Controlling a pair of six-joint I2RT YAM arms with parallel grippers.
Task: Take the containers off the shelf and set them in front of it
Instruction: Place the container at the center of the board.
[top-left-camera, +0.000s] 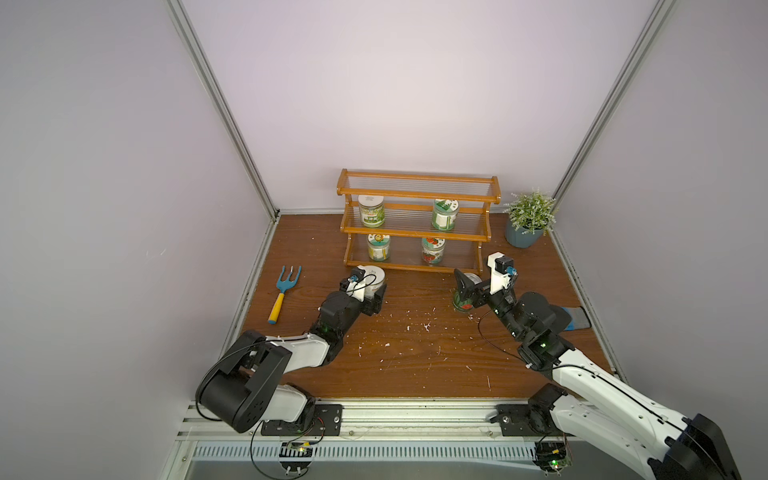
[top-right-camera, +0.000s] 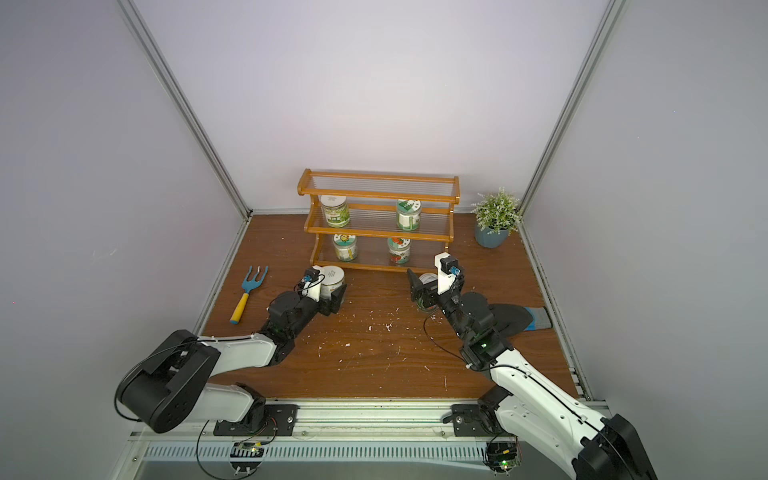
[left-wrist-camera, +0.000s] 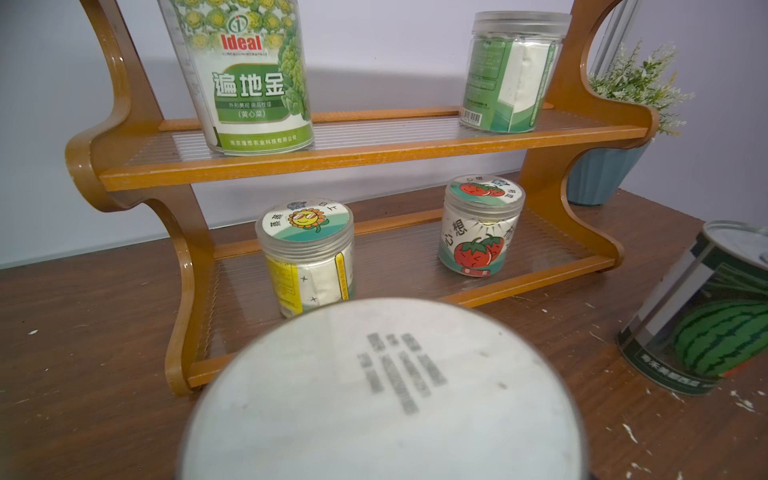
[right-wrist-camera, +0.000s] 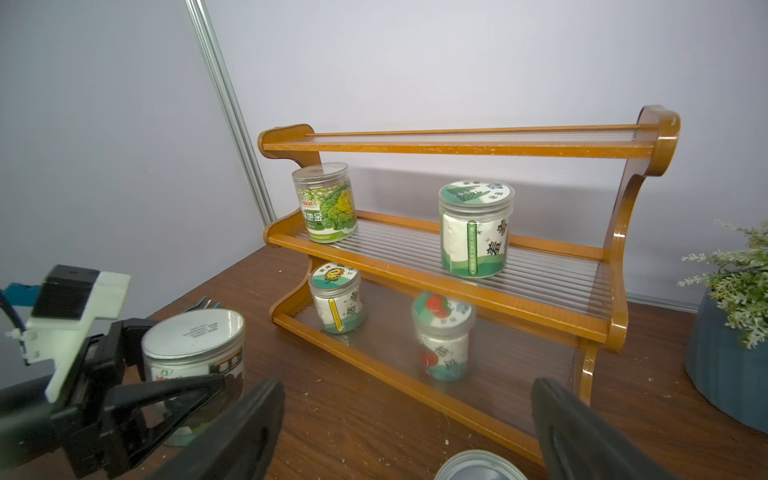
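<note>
1. The containers (top-left-camera: 371, 212) are six in all. I count two off the shelf (top-left-camera: 417, 192) and four on it, so I judge the task about one third done.
2. The white-lidded can (right-wrist-camera: 193, 345) is held above the table (top-left-camera: 415, 353) just in front of the shelf's left end. The watermelon tin (left-wrist-camera: 715, 320) stands upright in front of its right end.
3. The left gripper (top-left-camera: 372, 294) has its jaws closed around the white-lidded can. I think it only needs to lower the can and let go.
4. The right gripper (right-wrist-camera: 407, 386) is over the watermelon tin with its jaws wide apart, and it holds nothing.
5. Not yet taken from the middle tier are the Ideal jar (left-wrist-camera: 257, 83) and the green-lidded jar (right-wrist-camera: 473, 232). On the bottom tier are the sunflower jar (left-wrist-camera: 305, 257) and the tomato jar (left-wrist-camera: 480, 232). The top tier is bare.
6. On the Ideal jar I read the red word "Ideal", then 遍地金 in large white characters and (黄心菜) below.
7. On the sunflower jar's lid I read 蒸蒸 and 日上. The tomato jar's side shows 心想 above two drawn tomatoes.
8. The green-lidded jar has a barcode, and its small print is too fine for me to read.
9. The grey printed lines on the can's white lid are blurred. The white writing at the foot of the watermelon tin I also cannot read.
</note>
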